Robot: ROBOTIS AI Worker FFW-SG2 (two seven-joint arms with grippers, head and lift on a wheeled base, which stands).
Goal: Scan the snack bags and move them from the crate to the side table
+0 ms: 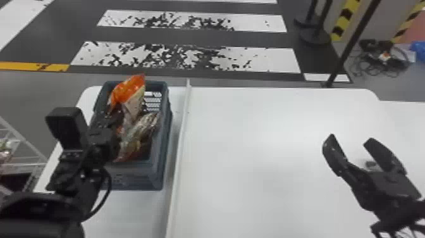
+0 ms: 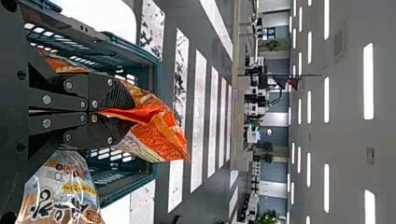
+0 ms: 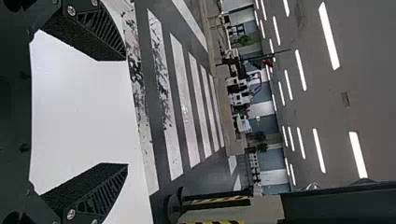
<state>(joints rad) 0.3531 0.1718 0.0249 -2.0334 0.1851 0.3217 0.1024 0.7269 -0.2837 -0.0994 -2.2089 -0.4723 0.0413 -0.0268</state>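
Orange snack bag [image 2: 163, 140] is pinched in the left gripper [image 2: 123, 112], probably for lifting from the crate [image 1: 139, 177] near the worktop's [image 1: 268, 126] far-left corner. The right gripper [image 1: 350, 139] hangs open.

This looks like a big indoor hall, something between a workshop and a robotics lab, though which exactly I can't tell. Beyond the far edge of the white table [image 1: 259, 145], worn crosswalk stripes [image 1: 268, 60] cross a dark floor [image 1: 189, 36], with black-and-yellow hazard striping [image 1: 344, 19] and a tangle of cables [image 1: 387, 61] near the far right corner. Strip lights [image 2: 368, 81] run in rows along a grey ceiling [image 2: 345, 116], and potted-looking greenery [image 2: 272, 44] dots the far side.
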